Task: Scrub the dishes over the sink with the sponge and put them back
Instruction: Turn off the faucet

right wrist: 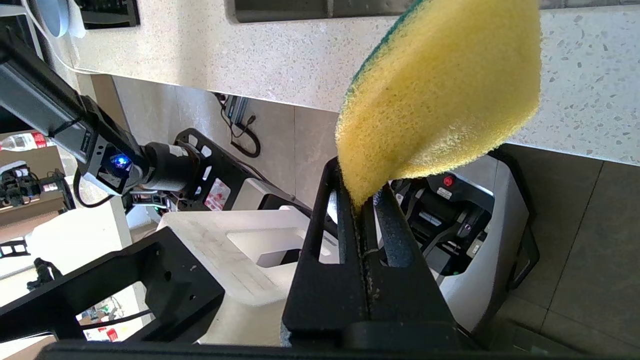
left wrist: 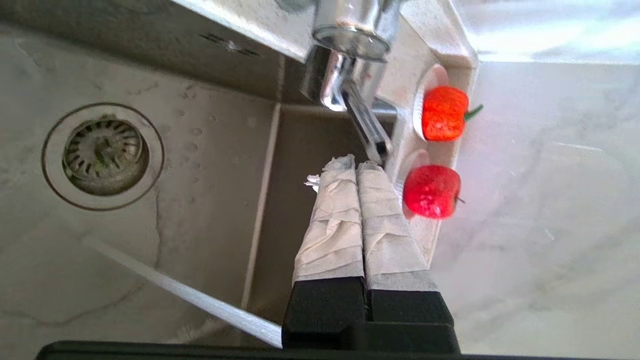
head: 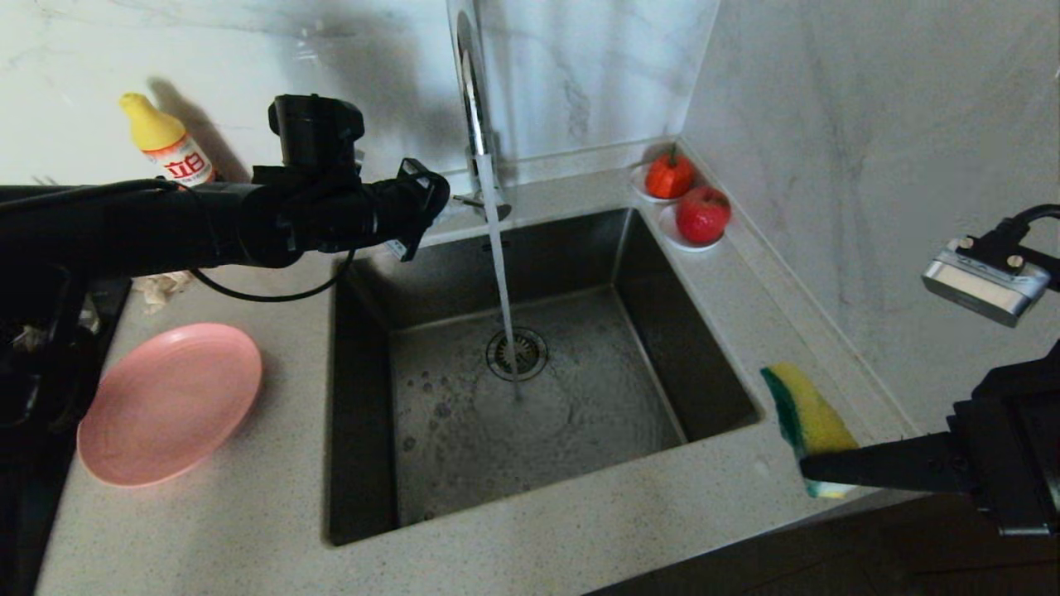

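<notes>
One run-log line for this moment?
left gripper: shut, empty, by tap lever | right gripper: shut on sponge, right of sink | water running | plate on counter, left

I count one pink plate (head: pixel 170 403) on the counter to my left; one sponge (head: pixel 810 420), yellow with a green face, in my right gripper (head: pixel 816 473); one sink (head: pixel 464 248), with one drain strainer (head: pixel 517 353) in its floor and one tap (head: pixel 474 99) above it, pouring one stream of water (head: pixel 500 281); two small white saucers (head: pixel 672 233) in the far corner, each with one red fruit (head: pixel 703 214), so two fruits in all; one yellow-capped bottle (head: pixel 166 151) by the wall; one crumpled rag (head: pixel 161 288) beside my left arm; two grippers, my left gripper (left wrist: pixel 356 162) and my right.
</notes>
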`<state>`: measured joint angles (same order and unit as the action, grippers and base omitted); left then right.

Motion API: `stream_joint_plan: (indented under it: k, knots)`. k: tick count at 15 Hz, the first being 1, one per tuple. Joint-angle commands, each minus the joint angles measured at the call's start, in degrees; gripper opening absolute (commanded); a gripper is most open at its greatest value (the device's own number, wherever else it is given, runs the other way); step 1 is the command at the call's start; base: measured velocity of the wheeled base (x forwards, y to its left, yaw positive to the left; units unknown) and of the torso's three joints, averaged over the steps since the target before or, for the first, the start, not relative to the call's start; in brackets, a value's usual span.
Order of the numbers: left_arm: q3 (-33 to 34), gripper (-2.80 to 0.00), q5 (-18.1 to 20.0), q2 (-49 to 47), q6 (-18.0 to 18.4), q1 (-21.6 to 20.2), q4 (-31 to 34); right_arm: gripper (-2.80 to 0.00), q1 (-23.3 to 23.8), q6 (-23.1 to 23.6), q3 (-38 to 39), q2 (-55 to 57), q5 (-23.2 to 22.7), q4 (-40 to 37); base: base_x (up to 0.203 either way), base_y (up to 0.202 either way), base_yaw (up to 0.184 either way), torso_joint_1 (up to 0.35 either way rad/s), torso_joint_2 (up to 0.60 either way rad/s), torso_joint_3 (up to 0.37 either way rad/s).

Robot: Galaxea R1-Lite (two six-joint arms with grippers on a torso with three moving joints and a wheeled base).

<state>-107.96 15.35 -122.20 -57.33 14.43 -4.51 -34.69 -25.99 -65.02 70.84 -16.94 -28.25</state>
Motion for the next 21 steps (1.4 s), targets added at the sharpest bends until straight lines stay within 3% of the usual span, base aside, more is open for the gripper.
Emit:
stream_joint_plan:
  k: [1, 21]
  knots:
    - [-0.8, -2.8, -0.3, -1.3, -0.3, 0.0, -0.1, -2.8, 0.1, -0.1, 0.1, 0.1, -0.1, -0.1, 0.0, 0.0, 0.0, 0.0, 0.0, 0.0]
    - [-2.7, -2.8, -3.8, -2.8, -0.4, -2.1, -6.9, -2.8, 0.1, -0.2, 1.9, -0.7, -0.8, 0.0, 0.0, 0.0, 0.0, 0.0, 0.0, 0.0]
